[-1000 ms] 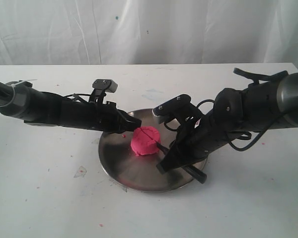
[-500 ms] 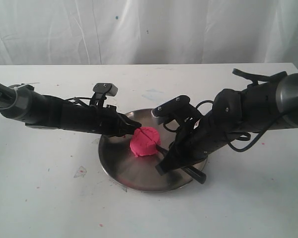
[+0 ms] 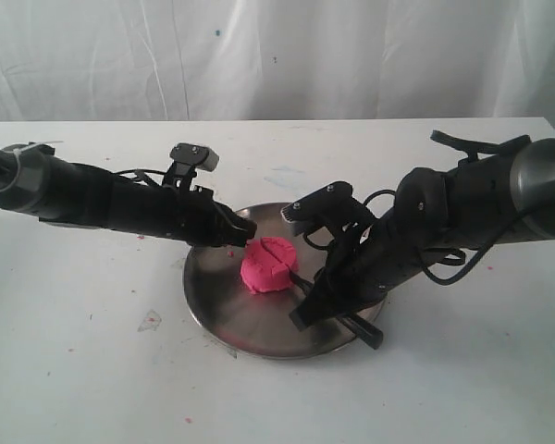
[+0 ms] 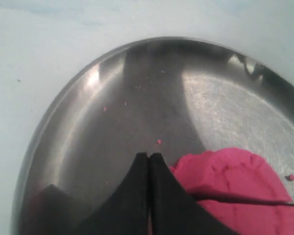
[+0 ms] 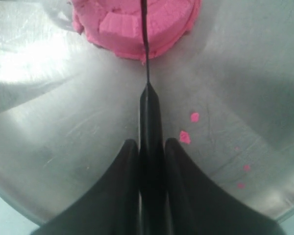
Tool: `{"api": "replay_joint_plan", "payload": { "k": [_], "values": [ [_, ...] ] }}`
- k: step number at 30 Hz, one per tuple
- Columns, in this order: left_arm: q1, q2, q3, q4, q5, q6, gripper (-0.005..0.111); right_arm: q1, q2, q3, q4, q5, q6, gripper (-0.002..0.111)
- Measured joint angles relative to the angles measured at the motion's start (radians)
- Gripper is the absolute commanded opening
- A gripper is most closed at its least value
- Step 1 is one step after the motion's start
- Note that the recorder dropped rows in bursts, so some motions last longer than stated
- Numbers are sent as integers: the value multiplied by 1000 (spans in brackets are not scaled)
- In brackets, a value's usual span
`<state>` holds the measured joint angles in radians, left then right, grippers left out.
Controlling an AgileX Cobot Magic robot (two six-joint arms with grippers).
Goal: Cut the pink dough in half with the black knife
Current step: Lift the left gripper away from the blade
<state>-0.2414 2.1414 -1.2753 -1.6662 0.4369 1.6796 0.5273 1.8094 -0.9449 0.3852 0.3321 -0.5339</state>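
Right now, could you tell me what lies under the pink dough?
The steel plate lies under the pink dough; the plate directly beneath it is covered.

- Left arm (image 3: pixel 83 199): enters the exterior view from 9 o'clock, stretched out long and low, nearly level, forearm pointing toward 4 o'clock.
- Left gripper (image 3: pixel 248 228) (image 4: pixel 148 159): at the arm's tip, just left of the view's centre. Jaws pressed together with no gap and nothing between them.
- Right arm (image 3: pixel 472 208): enters from 3 o'clock. The bulky upper link lies roughly level, and the forearm bends at the wrist and slopes down toward 7 o'clock.
- Right gripper (image 3: pixel 314 298) (image 5: pixel 151 147): aimed down toward 8 o'clock. Both fingers (image 5: pixel 129 161) clamp the handle of the black knife (image 5: pixel 149 122), which runs straight out ahead between them.
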Motion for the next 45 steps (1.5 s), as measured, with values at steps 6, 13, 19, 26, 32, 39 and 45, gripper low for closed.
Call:
{"api": "replay_joint_plan", "payload": {
  "k": [6,13,19,26,32,39,45],
  "values": [
    [0,-58,0,35,-21,-6,0,0,0,0,0,0,0,0],
    [0,-107,0,92,-27,-44,0,0,0,0,2,1,2,0],
    [0,-151,2,152,-27,-106,0,0,0,0,2,2,2,0],
    [0,-183,2,174,51,-163,0,0,0,0,2,31,7,0],
    [0,-261,2,318,55,-272,0,0,0,0,2,35,9,0],
    [0,-455,53,457,31,-415,0,0,0,-2,-90,67,80,0],
    [0,-569,141,461,7,-441,0,0,-19,-2,-169,107,154,0]
  ]
}}
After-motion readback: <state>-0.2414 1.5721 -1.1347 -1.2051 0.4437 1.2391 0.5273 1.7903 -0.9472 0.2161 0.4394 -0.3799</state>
